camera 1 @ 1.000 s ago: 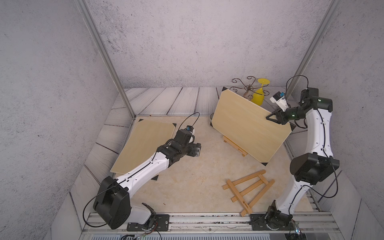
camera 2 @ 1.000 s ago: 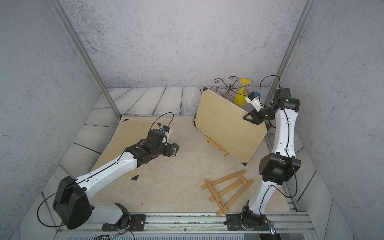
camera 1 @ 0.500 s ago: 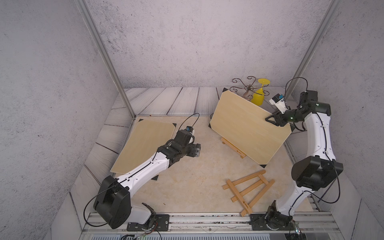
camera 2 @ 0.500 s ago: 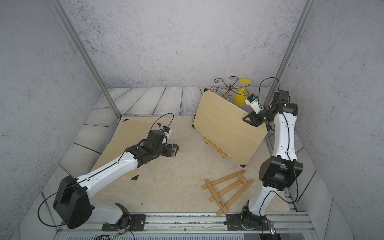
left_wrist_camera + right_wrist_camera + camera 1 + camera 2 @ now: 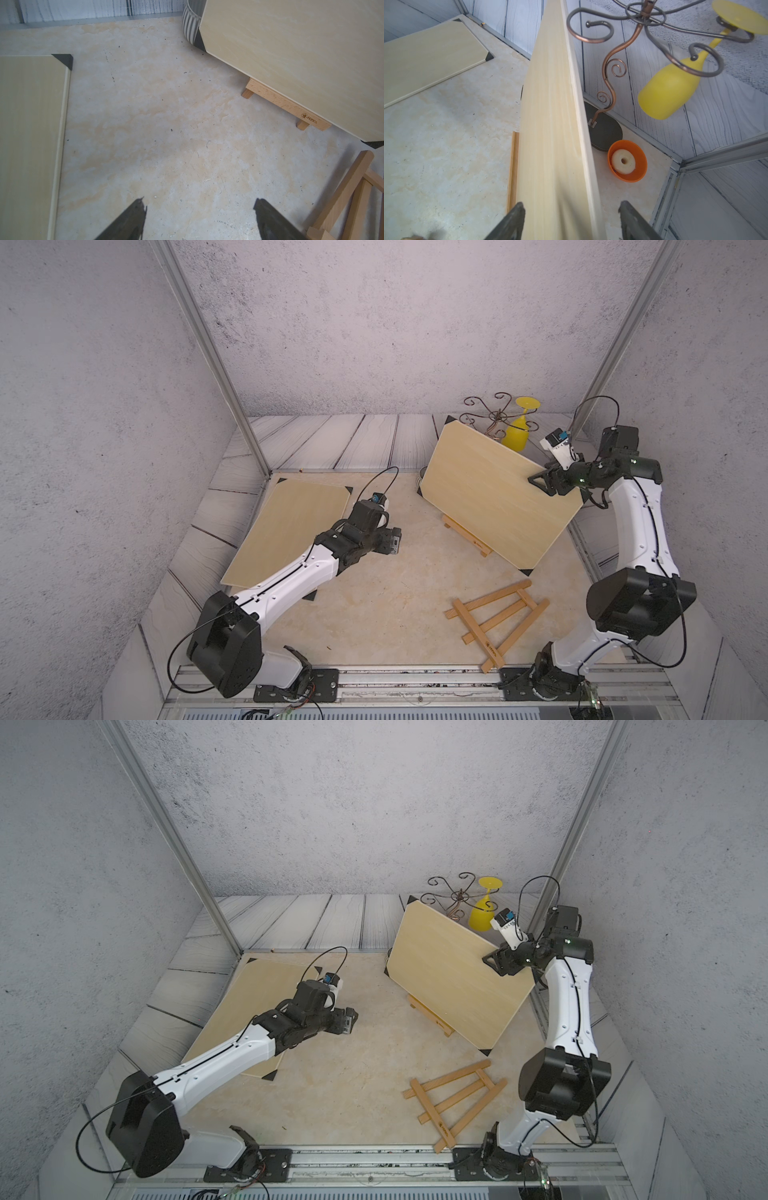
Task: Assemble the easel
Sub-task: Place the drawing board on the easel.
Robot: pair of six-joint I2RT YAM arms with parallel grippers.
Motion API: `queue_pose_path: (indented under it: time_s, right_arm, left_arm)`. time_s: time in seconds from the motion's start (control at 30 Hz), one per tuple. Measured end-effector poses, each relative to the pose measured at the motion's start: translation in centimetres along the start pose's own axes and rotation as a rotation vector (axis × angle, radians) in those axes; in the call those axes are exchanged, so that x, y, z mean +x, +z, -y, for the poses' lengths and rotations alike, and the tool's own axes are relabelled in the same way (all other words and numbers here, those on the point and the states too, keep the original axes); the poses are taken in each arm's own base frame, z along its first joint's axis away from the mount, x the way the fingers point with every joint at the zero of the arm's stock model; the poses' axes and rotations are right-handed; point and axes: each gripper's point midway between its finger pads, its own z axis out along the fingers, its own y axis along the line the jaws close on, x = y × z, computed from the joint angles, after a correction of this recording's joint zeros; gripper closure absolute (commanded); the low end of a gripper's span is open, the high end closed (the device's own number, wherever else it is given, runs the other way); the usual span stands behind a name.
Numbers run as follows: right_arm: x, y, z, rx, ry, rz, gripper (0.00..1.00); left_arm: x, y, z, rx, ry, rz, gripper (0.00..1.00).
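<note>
While the right end effector (image 5: 571, 203) is sitting spread around the top edge of the board (image 5: 554, 124), that board is leaning on the easel (image 5: 465, 531) down below it. Left end effector (image 5: 200, 200) is hovering spread and empty, easel ahead.

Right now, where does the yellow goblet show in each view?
Both top views: yellow goblet hangs inverted at back right, behind the propped board.
Left wrist: not in it.
Right wrist: goblet hanging from the wire rack, beyond the board's edge.
Shared landmark: the propped board.
</note>
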Motion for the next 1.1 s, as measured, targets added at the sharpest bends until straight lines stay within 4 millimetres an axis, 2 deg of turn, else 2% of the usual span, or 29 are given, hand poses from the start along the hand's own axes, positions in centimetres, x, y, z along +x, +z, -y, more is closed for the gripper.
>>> queue_pose_path:
  time_s: [0.23, 0.37, 0.5, 0.67, 0.8, 0.93, 1.0, 1.1]
  right_arm:
    - [-0.4, -0.4, -0.4, 0.084, -0.005, 0.054, 0.11]
    - [-2.0, -1.3, -0.8, 0.133, -0.014, 0.102, 0.02]
    - [-4.0, -1.7, -2.1, 0.171, -0.036, 0.158, 0.01]
    - [-4.7, -1.0, -4.1, 0.183, 0.002, 0.181, 0.01]
    - [-4.4, 0.3, -5.6, 0.203, 0.059, 0.163, 0.01]
    - [-3.6, 1.4, -9.0, 0.212, 0.134, 0.133, 0.01]
    - [-3.1, 1.2, -10.6, 0.213, 0.208, 0.124, 0.01]
    - [-1.8, -0.2, -12.2, 0.240, 0.336, 0.102, 0.01]
  left_arm:
    - [0.1, 0.1, 0.0, 0.000, 0.000, 0.001, 0.15]
    - [0.4, 0.0, -0.1, -0.001, -0.003, -0.003, 0.15]
    - [0.3, -0.2, -0.1, 0.002, -0.007, 0.002, 0.15]
    - [-0.2, -1.0, 0.2, 0.020, -0.017, 0.024, 0.15]
    - [-0.1, -1.6, 0.5, 0.041, -0.028, 0.031, 0.15]
    - [0.8, -1.5, 0.9, 0.074, -0.042, 0.013, 0.15]
    - [1.3, -1.4, 1.2, 0.093, -0.043, -0.001, 0.15]
    - [1.7, -1.4, 2.0, 0.126, -0.043, -0.015, 0.15]
